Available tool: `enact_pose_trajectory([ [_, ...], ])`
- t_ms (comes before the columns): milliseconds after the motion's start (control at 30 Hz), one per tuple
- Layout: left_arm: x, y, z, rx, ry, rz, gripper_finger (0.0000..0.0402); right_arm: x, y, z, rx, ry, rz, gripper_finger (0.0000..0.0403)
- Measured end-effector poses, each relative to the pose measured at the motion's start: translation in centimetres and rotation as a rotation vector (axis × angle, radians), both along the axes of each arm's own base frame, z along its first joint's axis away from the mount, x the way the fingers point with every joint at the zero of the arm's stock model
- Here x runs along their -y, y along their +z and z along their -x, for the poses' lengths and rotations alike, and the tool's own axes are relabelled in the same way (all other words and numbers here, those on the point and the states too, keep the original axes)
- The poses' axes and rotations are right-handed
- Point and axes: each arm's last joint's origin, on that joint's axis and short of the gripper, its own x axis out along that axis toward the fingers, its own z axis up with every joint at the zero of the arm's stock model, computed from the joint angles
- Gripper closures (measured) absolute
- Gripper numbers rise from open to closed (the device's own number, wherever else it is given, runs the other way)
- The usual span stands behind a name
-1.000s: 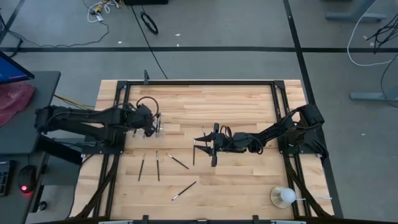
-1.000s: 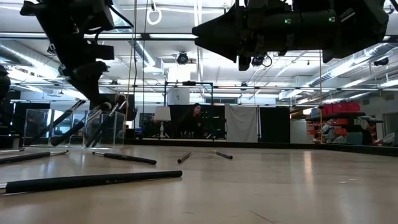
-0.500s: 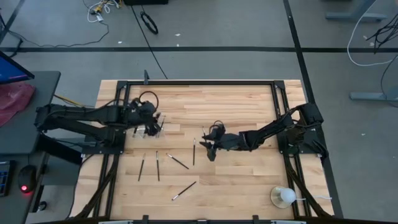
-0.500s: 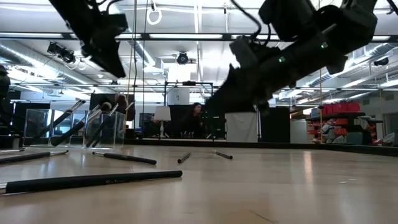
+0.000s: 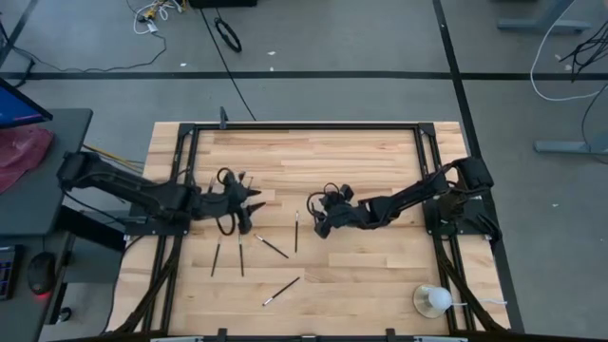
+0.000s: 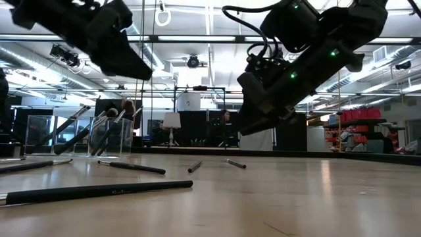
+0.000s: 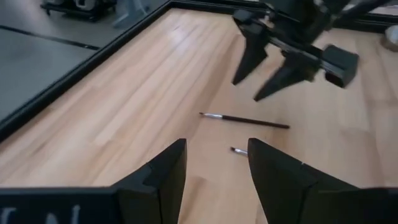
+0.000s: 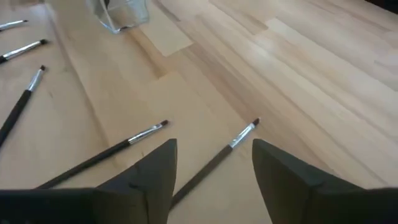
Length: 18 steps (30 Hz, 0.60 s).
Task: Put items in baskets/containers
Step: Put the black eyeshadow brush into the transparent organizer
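Observation:
A clear holder (image 5: 237,190) stands left of the table's middle with several brushes upright in it; it also shows in the low view (image 6: 108,136). Several slim dark brushes lie flat on the wood: one (image 5: 295,231) near the middle, one (image 5: 271,246), and two (image 5: 240,255) (image 5: 217,256) nearer the front. My left gripper (image 5: 253,205) is open and empty, just on the near-right side of the holder. My right gripper (image 5: 317,219) is open and empty, slanting down above the middle brush (image 8: 214,165).
Another brush (image 5: 281,290) lies toward the near edge. A white ball-like object with a stick (image 5: 432,300) sits at the near right corner. The black frame rails (image 5: 304,125) border the table. The two grippers face each other a short way apart (image 7: 280,59).
My left gripper has left its place above the holder and gone toward the near edge and a little right, coming a little higher. My right gripper has turned and tipped from level to slanting down toward the table, above the middle brush. The brushes on the table lie as before.

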Motion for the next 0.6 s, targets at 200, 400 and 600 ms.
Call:
enact_pose_trajectory([
  [200,0.1,-1.5,0.4,0.039,-0.008,0.01,0.0225,0.5,-1.9,-0.4,-0.04,-0.01,0.003,0.0193],
  [400,0.0,-1.9,0.6,0.037,-0.006,0.008,0.0225,0.7,-3.9,-0.6,-0.076,-0.022,-0.028,0.0193],
  [600,0.0,-1.8,0.6,0.037,-0.012,-0.003,0.0225,0.7,-5.3,-0.6,-0.114,-0.02,-0.027,0.0224],
])
